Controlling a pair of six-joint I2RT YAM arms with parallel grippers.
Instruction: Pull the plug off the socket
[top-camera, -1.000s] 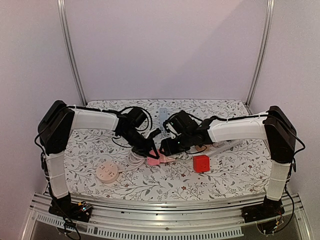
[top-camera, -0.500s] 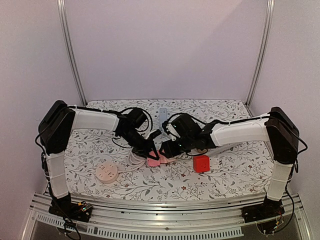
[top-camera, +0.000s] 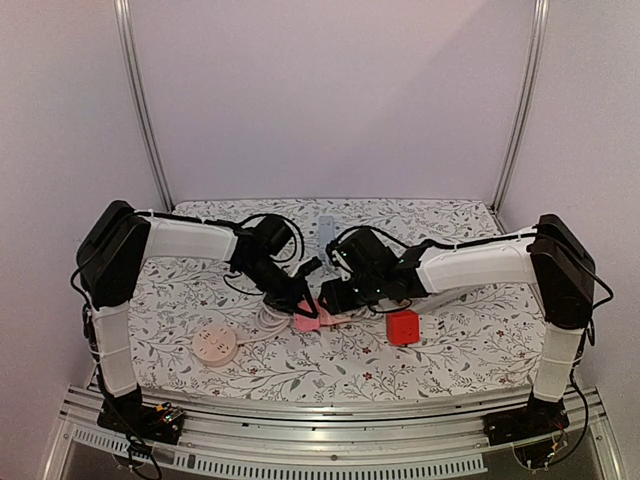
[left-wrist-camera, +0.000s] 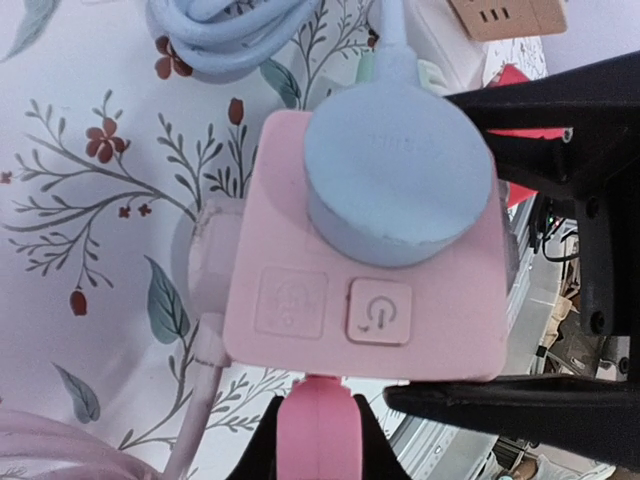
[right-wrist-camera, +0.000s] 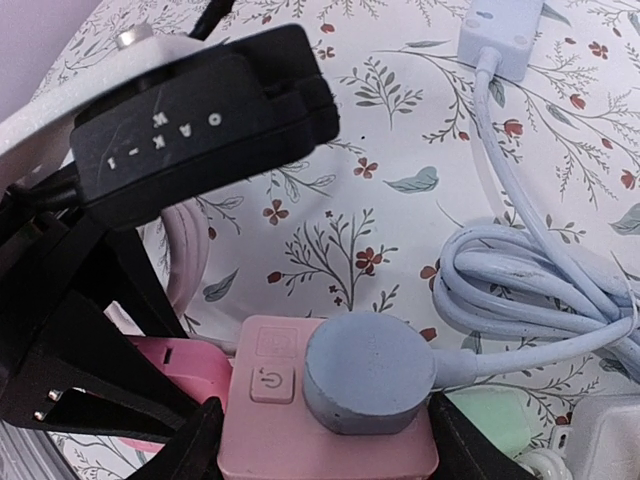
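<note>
Over the last second the right arm has nudged in towards the middle of the worktop (top-camera: 470, 350) and settled, so the right claw (right-wrist-camera: 322, 412) now sits over the pink socket (left-wrist-camera: 300, 300). Its fingers are closed on either side of the block at the bottom of the right wrist view and are holding it. The left claw (left-wrist-camera: 420, 250) has not shifted. Its black fingers look clenched on the small pink plug at the socket's end. The round grey-blue plug (left-wrist-camera: 400, 170) is still pressed fully home in the socket's face, at the centre of the overhead frame. Its pale cable (right-wrist-camera: 530, 280) trails to the right. Judging by this, the approach is done and the extraction itself has not begun. The left fingers need to draw the pink plug straight out while the right holds the socket firm.
</note>
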